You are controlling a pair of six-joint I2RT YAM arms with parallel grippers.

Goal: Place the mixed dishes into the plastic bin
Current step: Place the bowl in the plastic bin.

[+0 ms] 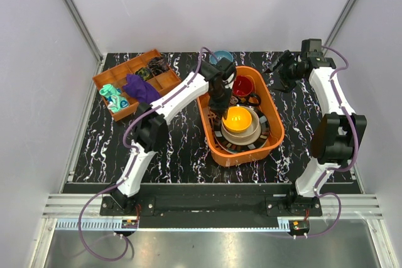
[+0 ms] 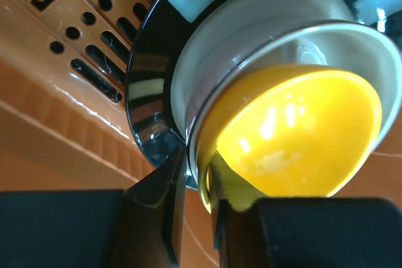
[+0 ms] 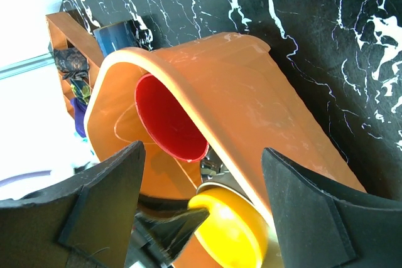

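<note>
The orange plastic bin [image 1: 274,131] stands mid-table. In it a dark striped-rim plate [image 1: 227,144] carries a beige bowl [image 1: 256,131] with the orange-yellow bowl [image 1: 239,119] nested inside; a red mug [image 1: 242,85] sits at the far end. My left gripper [image 1: 220,103] reaches into the bin and is opening around the orange-yellow bowl's [image 2: 301,130] near rim, one finger inside, one outside [image 2: 198,167]. My right gripper [image 1: 280,71] is open and empty, right of the bin's far corner [image 3: 201,167]. A small blue bowl [image 1: 221,57] lies behind the bin. No light blue plate is visible.
A brown-orange compartment tray [image 1: 107,76] stands at the back left with a purple cloth [image 1: 142,88] and a teal toy [image 1: 115,97]. The right wrist view shows a dark blue cup-like thing [image 3: 119,32] between bin and tray. White walls enclose the table.
</note>
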